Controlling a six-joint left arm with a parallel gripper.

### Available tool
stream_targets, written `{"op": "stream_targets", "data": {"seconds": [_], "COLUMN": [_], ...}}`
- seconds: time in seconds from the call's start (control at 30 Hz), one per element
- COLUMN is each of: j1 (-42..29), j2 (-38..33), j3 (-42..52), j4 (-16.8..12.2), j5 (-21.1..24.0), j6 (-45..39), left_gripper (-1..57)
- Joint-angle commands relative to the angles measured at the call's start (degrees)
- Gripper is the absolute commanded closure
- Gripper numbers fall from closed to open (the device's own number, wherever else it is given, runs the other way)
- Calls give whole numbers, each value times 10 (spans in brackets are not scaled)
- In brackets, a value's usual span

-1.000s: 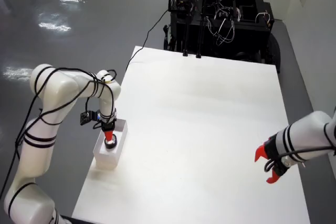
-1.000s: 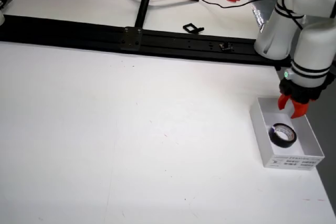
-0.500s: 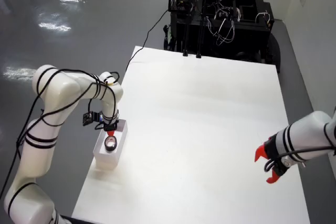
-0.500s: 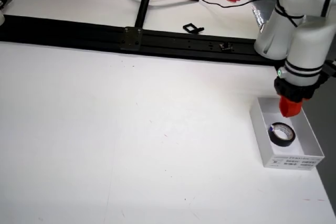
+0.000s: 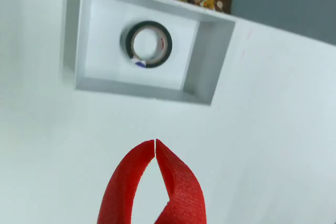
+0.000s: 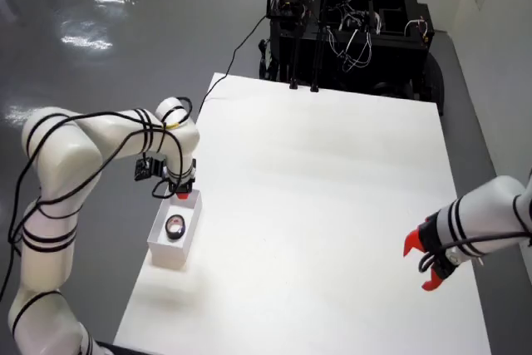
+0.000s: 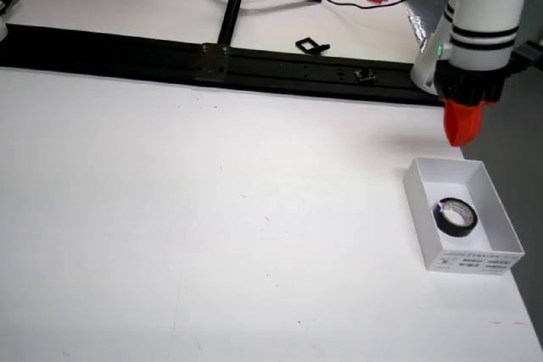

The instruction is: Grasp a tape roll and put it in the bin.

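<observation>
The red-fingered parallel gripper (image 5: 155, 142) had its two fingertips pressed together with nothing between them. In the wrist view, the black tape roll with pale inner core (image 5: 147, 44) lay flat on the floor of the white rectangular open-top bin (image 5: 206, 61), ahead of and above the fingertips, well apart from them. So the roll was already in its target, no contact with the gripper.

In the side view, the gripper (image 7: 462, 129) hung just beyond one short end of the bin (image 7: 420, 201), above the white tabletop (image 7: 212, 209), tips pointing down; the roll (image 7: 456, 217) sat toward the far-from-gripper half of the bin floor, close to the labelled end wall. In the overhead view the white arm (image 6: 91, 143) curled over the same bin (image 6: 184, 234), gripper at the bin's end nearest the arm's wrist.

Judgement: placement looked done. The closed, empty fingers clear of the bin suggest a post-release position, off to the side so the rim wouldn't be bumped.

A second white arm with red gripper (image 6: 426, 259) sat far across the table, uninvolved.
</observation>
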Motion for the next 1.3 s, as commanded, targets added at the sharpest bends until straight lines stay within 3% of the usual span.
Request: {"op": "stream_targets", "data": {"seconds": [0.03,0.37,0.53,0.73,0.87,1.1,1.2,1.3], "j1": [-191,-362,-436,-497,-531,-568,-570,-572], "j2": [-105,-119,-133,-150,-155,-163,-168,-173], "j3": [-1,-3,-3,-4,-4,-4,-4,-4], "j4": [5,-3,-27,-93,-118,-187,-208,-209], "j5": [54,32,10,-29,-37,-61,-69,-65], "j6": [20,56,107,222,290,401,426,443], "left_gripper": [570,570,570,570,570,570,570,570]}}
